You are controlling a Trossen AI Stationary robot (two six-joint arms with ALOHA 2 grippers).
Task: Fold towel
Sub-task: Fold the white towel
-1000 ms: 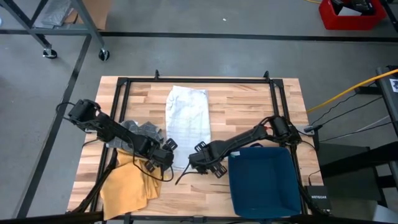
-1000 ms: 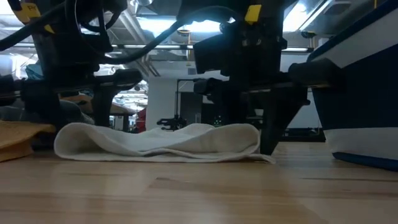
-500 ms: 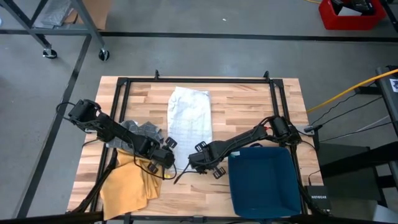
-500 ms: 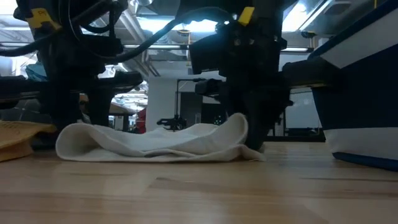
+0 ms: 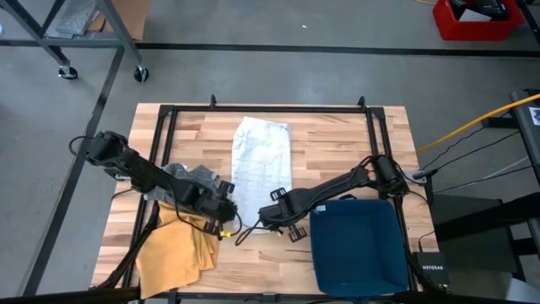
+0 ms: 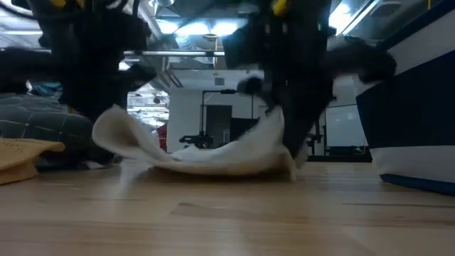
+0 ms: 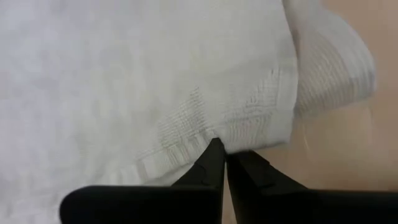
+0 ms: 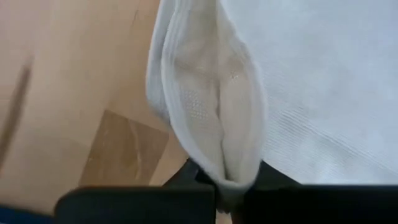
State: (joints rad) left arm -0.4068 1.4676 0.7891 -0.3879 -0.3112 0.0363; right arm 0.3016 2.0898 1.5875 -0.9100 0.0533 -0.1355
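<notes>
At the near end of the white towel (image 5: 262,162) I am clamping one corner in the left gripper (image 5: 226,210) and the other in the right gripper (image 5: 267,213), both pinched tight on cloth. Its long axis is running straight away from both grippers toward the table's (image 5: 337,139) far edge. I am watching the grey cloth (image 5: 191,178) and yellow cloth (image 5: 173,247) crowding the left side and the blue bin (image 5: 356,247) the right, while the way forward looks free.

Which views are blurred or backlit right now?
Low view: arms dark against bright ceiling lights, motion-smeared; the white woven towel is soft too. Left wrist view: towel hem sharp near the left gripper, hazy farther off. Right wrist view: pinched fold sharp, wooden table blurred. High view: evenly lit.
</notes>
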